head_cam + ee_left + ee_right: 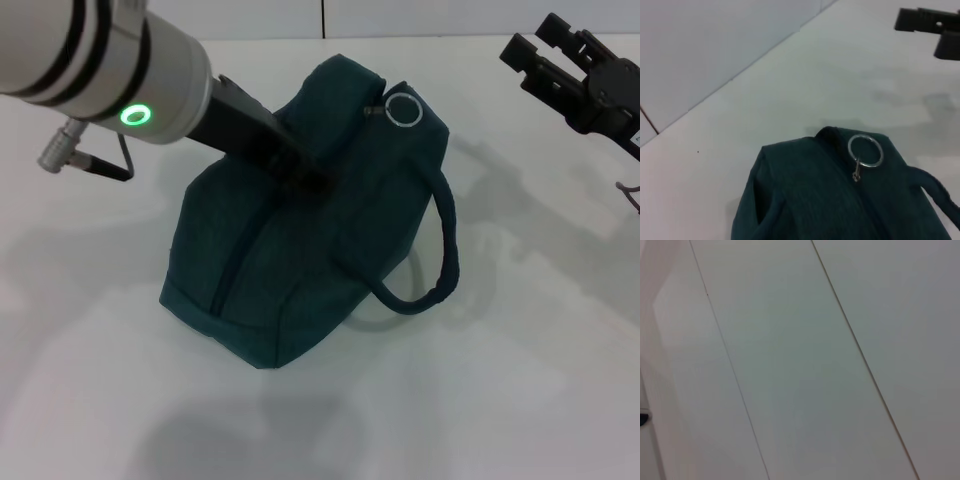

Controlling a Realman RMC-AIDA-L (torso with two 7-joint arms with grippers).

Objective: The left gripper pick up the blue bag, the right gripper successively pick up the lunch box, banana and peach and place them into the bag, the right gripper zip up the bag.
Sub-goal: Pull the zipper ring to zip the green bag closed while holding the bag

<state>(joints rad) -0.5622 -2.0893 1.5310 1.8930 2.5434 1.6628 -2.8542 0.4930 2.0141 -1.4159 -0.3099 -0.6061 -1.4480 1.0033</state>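
We see the blue bag [300, 250] sitting mid-table, a soft boxy lunch bag in dark teal woven fabric, matte, with rounded corners and stitched seams. Its zipper runs along the top and looks zipped shut; a shiny silver ring pull [404, 110] lies on the far end, hanging from a small metal link. One padded handle [440, 250] loops off the right side and droops to the table. No logo or writing readable on the bag from here.

The left gripper [300, 170] comes in from the upper left, black body below a silver cuff with a lit green ring light [135, 115]. Its tip is pressed into the bag's top fabric near the zipper line; we cannot tell whether the fingers are clamped or apart, the tip is buried in dark cloth.

The right gripper [560, 60] hangs off at the upper right, well apart from the bag, black fingers spread apart and holding nothing. It shows too in the left wrist view, far off.

The table [480, 400] is plain white, smooth, matte, with soft shadows. Behind it is a white panelled wall [800, 360] with thin dark seams.
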